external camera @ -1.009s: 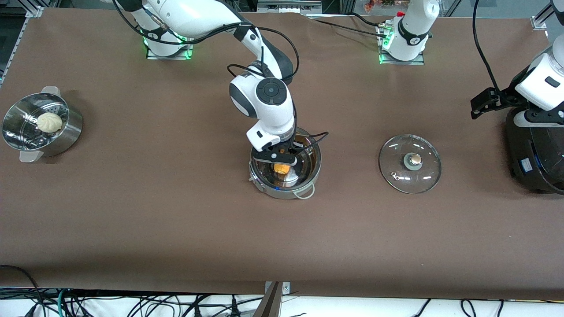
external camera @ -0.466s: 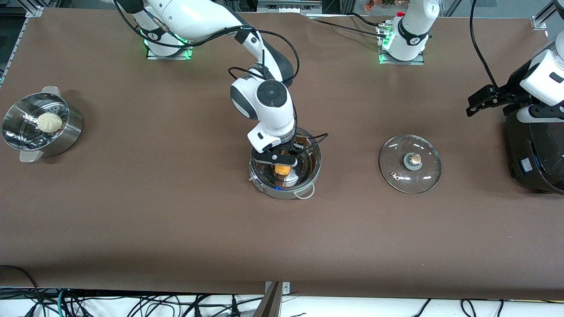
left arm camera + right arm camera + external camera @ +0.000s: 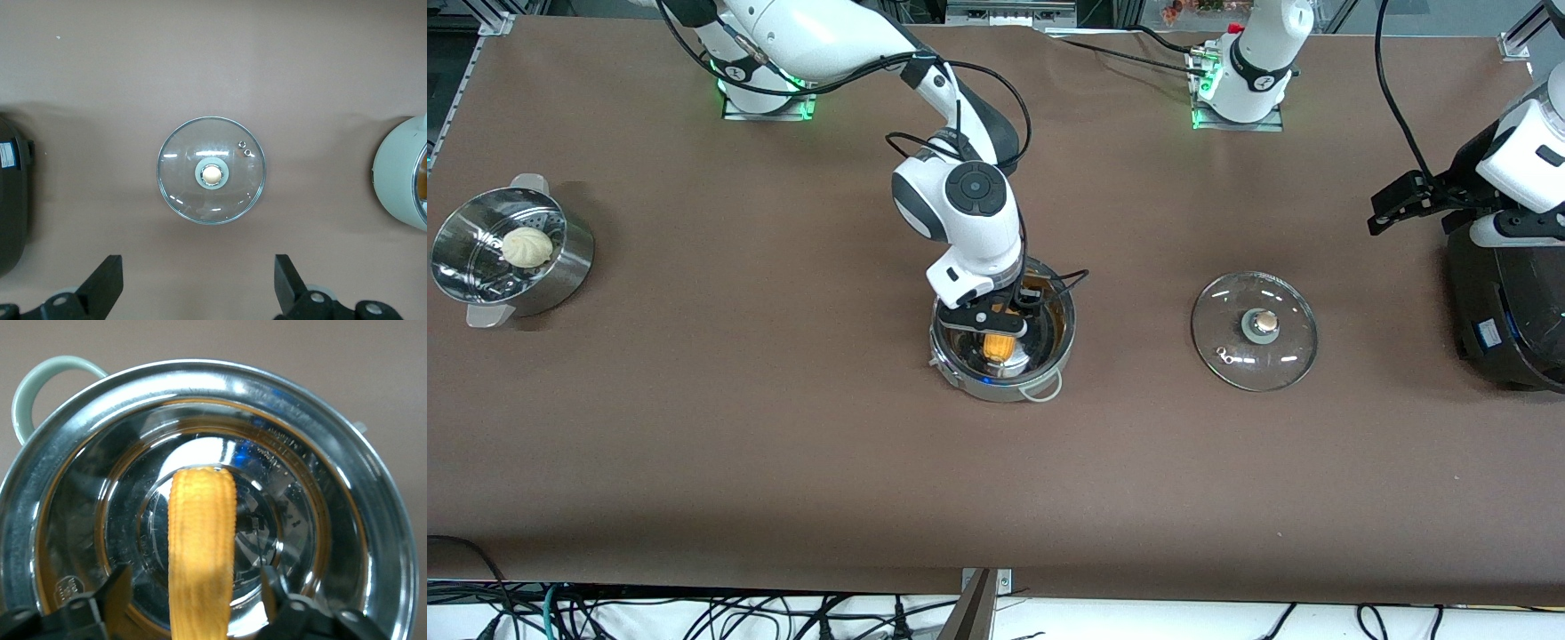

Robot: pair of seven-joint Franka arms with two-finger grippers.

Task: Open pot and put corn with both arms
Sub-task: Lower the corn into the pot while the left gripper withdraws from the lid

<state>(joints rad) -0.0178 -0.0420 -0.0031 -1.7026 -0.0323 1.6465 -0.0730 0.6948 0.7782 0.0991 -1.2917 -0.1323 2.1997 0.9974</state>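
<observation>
The shiny steel pot [image 3: 1062, 342] stands open in the middle of the table. The yellow-orange corn [image 3: 999, 345] lies on its bottom, and also shows in the right wrist view [image 3: 200, 533]. My right gripper [image 3: 996, 325] is down inside the pot [image 3: 333, 453], open, with a finger on each side of the corn and a gap to it on both sides [image 3: 197, 593]. The glass lid [image 3: 1280, 347] lies flat on the table toward the left arm's end. My left gripper [image 3: 1380, 218] is open and empty, up in the air beside the black appliance; its view shows the lid [image 3: 211, 175] below its fingers [image 3: 199, 287].
A perforated steel steamer bowl [image 3: 480, 293] with a white bun [image 3: 527, 246] stands at the right arm's end of the table. A big black rounded appliance [image 3: 1507, 311] stands at the left arm's end, and shows in the left wrist view [image 3: 10, 193].
My right gripper has opened and let go of the corn, which now lies in the pot. My left gripper shifted slightly, then held still.
</observation>
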